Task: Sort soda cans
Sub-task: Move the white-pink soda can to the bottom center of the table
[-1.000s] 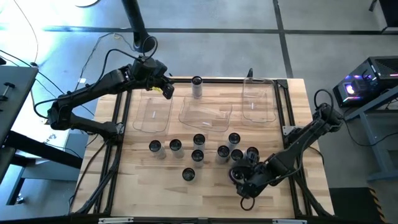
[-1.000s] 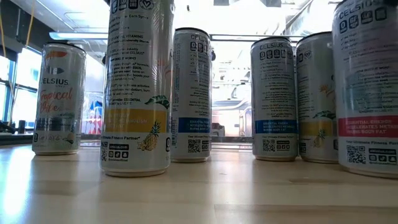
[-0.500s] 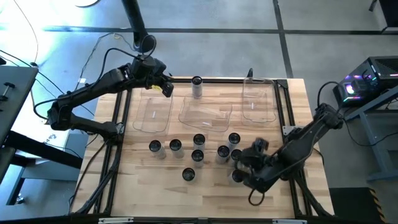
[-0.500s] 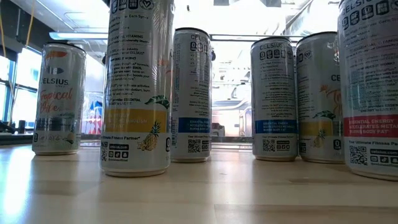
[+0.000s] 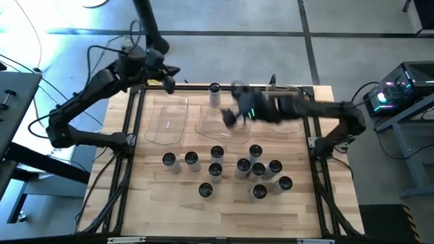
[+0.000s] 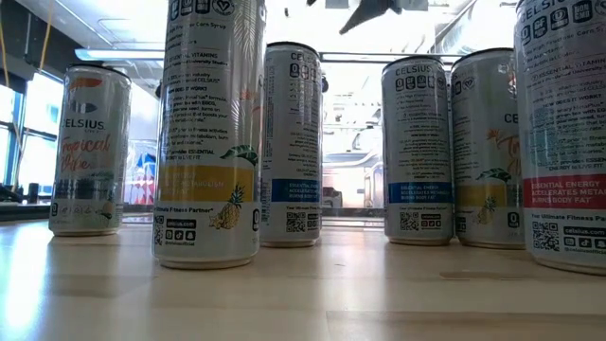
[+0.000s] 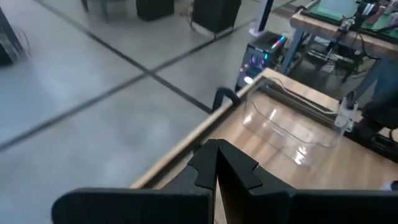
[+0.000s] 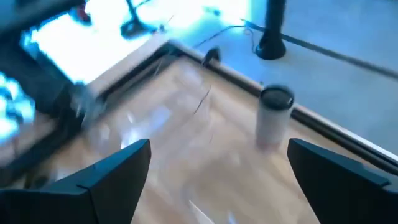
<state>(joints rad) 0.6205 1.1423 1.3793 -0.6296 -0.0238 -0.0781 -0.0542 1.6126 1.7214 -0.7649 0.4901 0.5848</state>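
Beside lone can (image 5: 215, 94), prob. empty bins (image 5: 167, 120).

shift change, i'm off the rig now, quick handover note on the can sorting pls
Left gripper: shut, empty, at the table's far left edge.
Right gripper: open, empty, above the middle bin, near the lone can at the far edge.
Other cans: upright, clustered on the near half of the table.
Done: no can shows in any of the three clear bins.
Left: sorting all the cans.
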